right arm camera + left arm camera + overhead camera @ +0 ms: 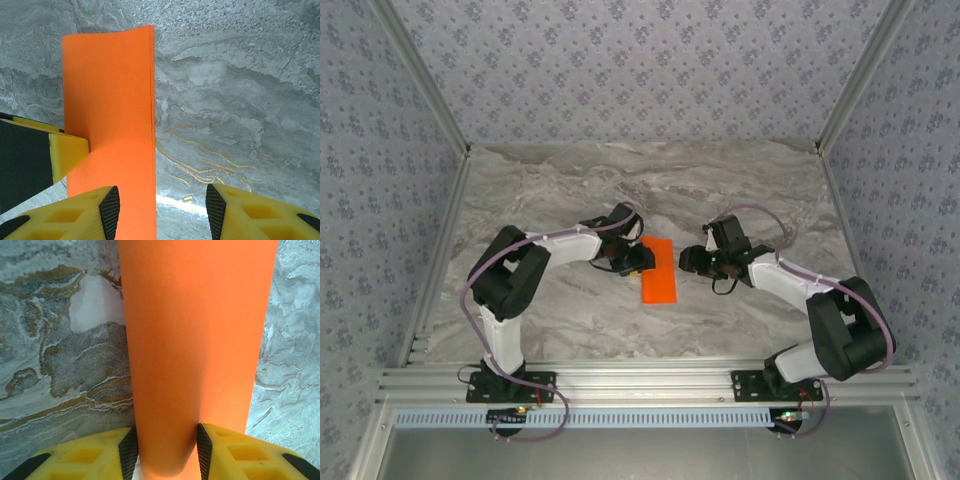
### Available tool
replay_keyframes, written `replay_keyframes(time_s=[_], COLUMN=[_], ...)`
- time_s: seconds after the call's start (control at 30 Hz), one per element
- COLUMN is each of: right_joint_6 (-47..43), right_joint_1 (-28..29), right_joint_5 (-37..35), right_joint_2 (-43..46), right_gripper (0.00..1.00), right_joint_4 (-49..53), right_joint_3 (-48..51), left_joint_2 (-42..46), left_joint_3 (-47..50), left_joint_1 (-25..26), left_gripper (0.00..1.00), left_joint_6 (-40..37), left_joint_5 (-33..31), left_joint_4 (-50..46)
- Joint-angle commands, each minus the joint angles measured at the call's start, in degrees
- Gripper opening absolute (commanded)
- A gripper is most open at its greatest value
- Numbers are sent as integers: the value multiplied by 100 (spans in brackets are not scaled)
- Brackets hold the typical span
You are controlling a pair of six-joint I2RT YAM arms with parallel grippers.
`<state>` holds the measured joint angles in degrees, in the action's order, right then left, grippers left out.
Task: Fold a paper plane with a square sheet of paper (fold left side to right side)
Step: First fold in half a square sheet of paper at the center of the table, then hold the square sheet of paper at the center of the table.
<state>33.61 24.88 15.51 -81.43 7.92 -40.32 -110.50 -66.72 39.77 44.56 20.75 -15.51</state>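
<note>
Both grippers meet at the folded square sheet of paper (659,271): left gripper (165,450) part open at its 9 o'clock edge, right gripper (162,210) spread apart at 3 o'clock.

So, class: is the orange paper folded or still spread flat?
Folded: the square sheet of paper is a narrow strip with doubled layered edges along its right side.

Marble table (570,190) lies bare all round; both end effectors crowd the orange paper (659,271).

Orange paper (195,340) — top, bottom cut off, left wrist view.
</note>
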Motion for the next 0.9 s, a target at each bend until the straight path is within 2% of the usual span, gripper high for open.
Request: replay_keyframes(time_s=[0.0,0.2,0.87], right_joint_6=[97,154,202], right_joint_1=[37,92,248], right_joint_5=[117,208,450], right_joint_2=[-70,-195,-614], right_gripper=[53,53,52], right_joint_4=[-92,-208,-370], right_joint_3=[33,27,-143], left_joint_2=[-490,-530,-587], left_joint_3=[56,33,-50], left_joint_1=[135,128,142], left_gripper=[41,44,44], left_joint_6=[-97,-101,-188], left_joint_5=[-309,-287,-300], left_joint_4=[-9,-21,-147])
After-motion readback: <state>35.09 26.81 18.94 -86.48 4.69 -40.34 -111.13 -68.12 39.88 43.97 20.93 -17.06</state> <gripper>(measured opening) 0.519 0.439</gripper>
